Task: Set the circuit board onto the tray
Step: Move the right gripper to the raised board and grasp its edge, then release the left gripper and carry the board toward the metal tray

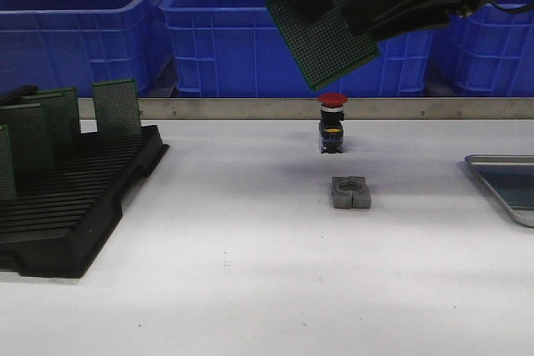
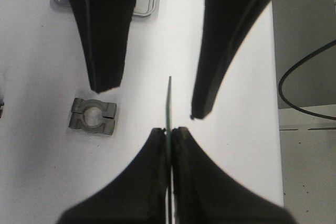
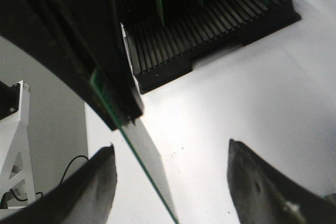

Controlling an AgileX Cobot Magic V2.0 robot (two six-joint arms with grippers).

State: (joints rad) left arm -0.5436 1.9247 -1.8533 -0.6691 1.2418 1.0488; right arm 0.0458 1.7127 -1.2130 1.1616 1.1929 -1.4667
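Though airborne, one circuit board (image 1: 325, 35), one tray (image 1: 506, 187).

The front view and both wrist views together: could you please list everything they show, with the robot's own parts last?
circuit board: one held, green, tilted in the air above the table's middle.
rack: one, black, slotted, on the table's left, with several green boards standing upright in it.
tray: one, silver-grey, at the table's right edge, partly cut off.
push button: one, red cap on a black body, centre rear.
clamp block: one, grey, with a round hole, just in front of the button.
bins: several, blue, behind the table.
table: one, white.
left gripper: black, clamped on the circuit board's edge.
right gripper: black, open, fingers either side of the board.
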